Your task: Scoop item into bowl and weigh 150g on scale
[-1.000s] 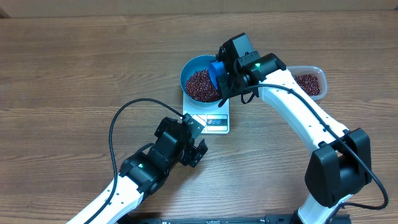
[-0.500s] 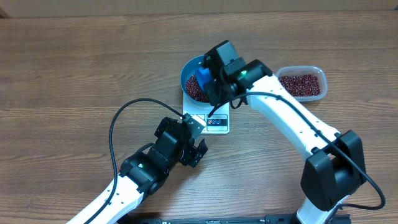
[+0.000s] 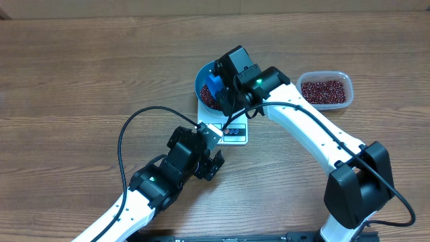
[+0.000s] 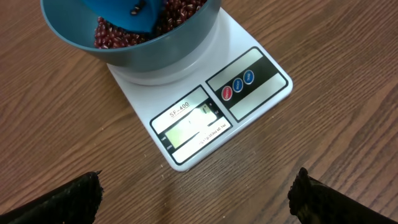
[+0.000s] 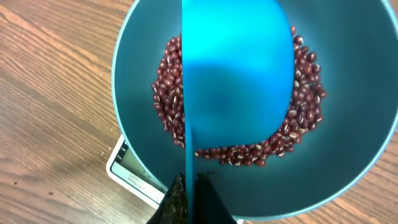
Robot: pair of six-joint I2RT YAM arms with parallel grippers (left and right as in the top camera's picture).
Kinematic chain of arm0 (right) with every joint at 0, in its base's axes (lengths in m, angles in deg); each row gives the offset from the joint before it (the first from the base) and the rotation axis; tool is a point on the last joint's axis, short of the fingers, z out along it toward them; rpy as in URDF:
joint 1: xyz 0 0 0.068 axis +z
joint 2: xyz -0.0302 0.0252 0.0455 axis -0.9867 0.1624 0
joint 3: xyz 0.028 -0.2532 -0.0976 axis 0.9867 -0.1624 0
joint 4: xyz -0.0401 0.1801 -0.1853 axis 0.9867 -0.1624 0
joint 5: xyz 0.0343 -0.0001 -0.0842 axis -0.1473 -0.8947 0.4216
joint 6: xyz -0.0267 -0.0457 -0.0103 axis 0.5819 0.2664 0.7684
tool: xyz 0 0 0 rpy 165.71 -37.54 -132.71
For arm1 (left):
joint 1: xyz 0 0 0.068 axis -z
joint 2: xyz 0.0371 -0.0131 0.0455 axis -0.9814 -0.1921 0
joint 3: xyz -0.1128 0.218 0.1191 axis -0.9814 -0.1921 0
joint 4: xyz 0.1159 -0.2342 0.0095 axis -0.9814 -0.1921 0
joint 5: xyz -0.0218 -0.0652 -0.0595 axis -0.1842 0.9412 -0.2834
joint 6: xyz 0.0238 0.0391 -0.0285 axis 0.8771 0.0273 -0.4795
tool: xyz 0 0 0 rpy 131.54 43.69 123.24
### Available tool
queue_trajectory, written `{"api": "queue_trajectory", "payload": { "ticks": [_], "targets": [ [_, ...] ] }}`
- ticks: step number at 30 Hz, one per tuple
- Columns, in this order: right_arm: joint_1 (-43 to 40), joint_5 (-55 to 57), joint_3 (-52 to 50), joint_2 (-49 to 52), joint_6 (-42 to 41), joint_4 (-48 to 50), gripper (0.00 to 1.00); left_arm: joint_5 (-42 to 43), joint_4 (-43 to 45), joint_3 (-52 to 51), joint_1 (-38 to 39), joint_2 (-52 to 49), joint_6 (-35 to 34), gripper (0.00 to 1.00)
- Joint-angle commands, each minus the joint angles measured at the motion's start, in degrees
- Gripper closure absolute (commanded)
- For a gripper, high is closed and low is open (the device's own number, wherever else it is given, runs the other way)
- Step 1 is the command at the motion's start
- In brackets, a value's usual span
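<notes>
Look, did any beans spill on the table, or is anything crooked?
Nothing stands out. The beans lie inside the blue bowl, which sits upright on the scale; more are in the clear tub. The blue scoop is over the bowl. No stray beans show on the table.
</notes>
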Motion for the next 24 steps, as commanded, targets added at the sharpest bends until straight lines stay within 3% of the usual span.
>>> {"api": "queue_trajectory", "payload": {
  "ticks": [1,24],
  "targets": [
    [-0.2,2.8,-0.3,0.2,0.4,2.2,0.96,0.0,0.0,-0.4,-0.2,0.5,0.7,0.00],
    [-0.2,6.8,-0.3,4.2,2.5,3.3,0.96,0.0,0.0,-0.4,-0.2,0.5,0.7,0.00]
  ]
}}
